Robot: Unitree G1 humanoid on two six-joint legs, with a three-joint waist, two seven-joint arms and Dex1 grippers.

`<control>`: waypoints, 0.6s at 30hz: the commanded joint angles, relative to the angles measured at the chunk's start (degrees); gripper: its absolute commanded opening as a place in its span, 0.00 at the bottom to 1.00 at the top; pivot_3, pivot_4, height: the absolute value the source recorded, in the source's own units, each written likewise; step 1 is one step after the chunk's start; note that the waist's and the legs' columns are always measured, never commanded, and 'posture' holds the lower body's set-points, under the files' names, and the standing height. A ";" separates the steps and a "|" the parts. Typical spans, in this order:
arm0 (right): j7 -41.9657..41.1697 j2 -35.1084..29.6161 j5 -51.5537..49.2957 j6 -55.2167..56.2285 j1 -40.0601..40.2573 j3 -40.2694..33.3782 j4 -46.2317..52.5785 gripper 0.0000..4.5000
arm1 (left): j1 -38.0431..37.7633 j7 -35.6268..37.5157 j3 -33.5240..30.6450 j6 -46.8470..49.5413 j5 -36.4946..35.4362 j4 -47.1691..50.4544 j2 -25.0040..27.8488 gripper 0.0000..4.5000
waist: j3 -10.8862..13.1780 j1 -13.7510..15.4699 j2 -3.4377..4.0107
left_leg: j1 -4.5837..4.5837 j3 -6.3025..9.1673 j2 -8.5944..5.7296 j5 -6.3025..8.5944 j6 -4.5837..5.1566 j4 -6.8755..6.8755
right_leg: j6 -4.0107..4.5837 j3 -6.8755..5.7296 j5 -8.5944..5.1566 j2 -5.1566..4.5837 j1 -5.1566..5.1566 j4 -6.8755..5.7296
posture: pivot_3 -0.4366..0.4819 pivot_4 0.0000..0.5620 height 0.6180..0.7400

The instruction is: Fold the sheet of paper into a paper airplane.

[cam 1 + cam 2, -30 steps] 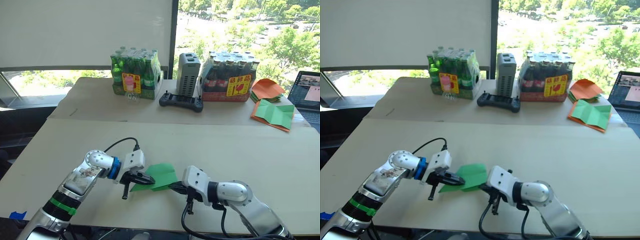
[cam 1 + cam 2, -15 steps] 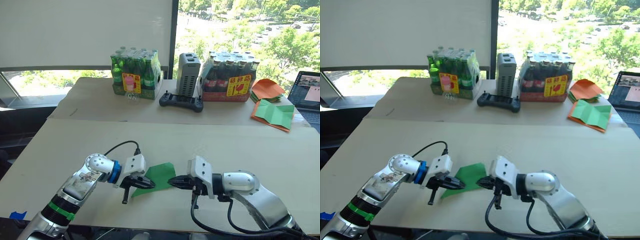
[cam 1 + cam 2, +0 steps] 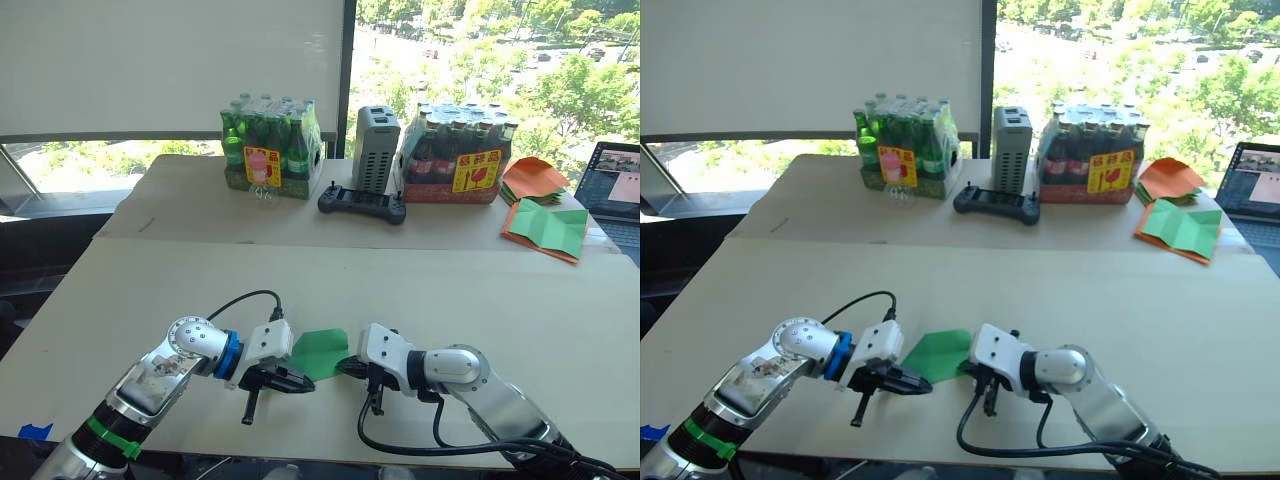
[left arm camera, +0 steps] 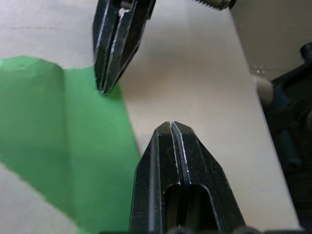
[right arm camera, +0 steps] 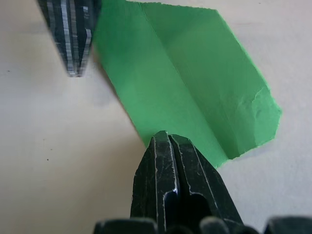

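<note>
- One left gripper point(image 3: 300, 384), fingers pressed together, its tip at the near left edge of the green paper.
- One sheet of paper point(image 3: 322, 351), bright green, folded with a crease, lying flat on the near table point(image 3: 520, 300).
- One right gripper point(image 3: 345, 368), fingers together, touching the paper's right corner.
- Far off: two bottle packs point(image 3: 270, 147), one game controller point(image 3: 362, 204), orange sheets point(image 3: 535, 178).

A: Near table point(image 3: 560, 310): folded sheet of paper point(image 3: 320, 352) lies flat, left gripper point(image 3: 300, 384) at its left edge, right gripper point(image 3: 343, 367) at its right edge.

B: Far table point(image 3: 180, 205): left bottle pack point(image 3: 271, 146), then power unit point(image 3: 377, 148) with controller point(image 3: 362, 203) before it, right bottle pack point(image 3: 460, 152), paper stack point(image 3: 543, 205), laptop point(image 3: 615, 188) rightmost.
</note>
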State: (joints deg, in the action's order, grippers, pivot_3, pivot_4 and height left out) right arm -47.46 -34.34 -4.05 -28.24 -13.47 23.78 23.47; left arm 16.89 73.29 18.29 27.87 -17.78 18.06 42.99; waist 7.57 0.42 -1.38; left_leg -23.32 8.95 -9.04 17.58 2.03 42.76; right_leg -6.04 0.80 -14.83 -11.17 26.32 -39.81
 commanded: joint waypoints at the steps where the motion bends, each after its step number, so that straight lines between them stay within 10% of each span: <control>1: -0.20 -0.09 0.77 -1.03 0.11 0.81 -0.32 0.00 | -1.34 -0.76 -0.96 0.04 -0.20 1.74 1.19 0.00 | 0.00 0.02 0.00 | 0.01 0.00 0.00 0.00 0.00 0.00 | 0.00 0.00 0.00 0.00 -0.01 0.00 | 0.48 0.27 0.47; 18: 0.50 1.87 0.48 -4.38 -0.03 0.98 2.09 0.00 | 2.06 -1.79 -0.65 -8.43 7.02 -9.25 2.97 0.00 | 0.00 0.14 0.00 | 0.03 -0.01 0.00 0.01 0.02 0.00 | 0.00 0.00 0.00 0.00 -0.03 0.00 | 0.48 0.27 0.47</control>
State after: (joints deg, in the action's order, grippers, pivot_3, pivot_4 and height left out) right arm -47.16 -32.68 -3.55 -31.64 -13.90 23.94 24.48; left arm 18.24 72.41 18.62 19.74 -11.86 10.02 45.73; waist 7.57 0.56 -1.37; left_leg -23.30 8.94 -9.04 17.59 2.05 42.76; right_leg -6.04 0.80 -14.83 -11.17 26.29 -39.82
